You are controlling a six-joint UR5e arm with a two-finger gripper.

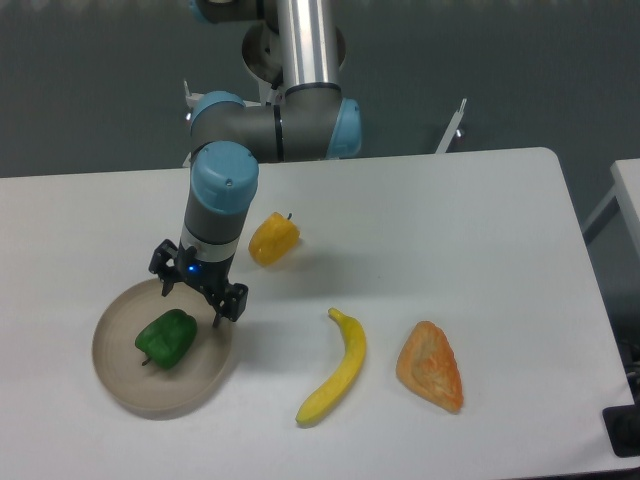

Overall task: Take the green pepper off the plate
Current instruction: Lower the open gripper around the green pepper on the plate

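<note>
A: Our end effector (197, 297) hangs over the upper right part of the plate (125, 385), its two fingers spread apart with nothing between them.

B: And the green pepper (167, 338) lies on the plate, just below and to the left of those fingers. We judge we are not yet centred on it.

A: So we need to shift a little toward the pepper, then come straight down with the fingers either side of its blocky body, not on the stem.

B: We should close gently; the glossy skin looks likely to slip. We also keep clear of the plate's raised rim.

A: Further out on the surface (450, 220), the yellow pepper (273, 239), banana (335, 367) and orange wedge (431, 366) lie well apart from our path.
</note>
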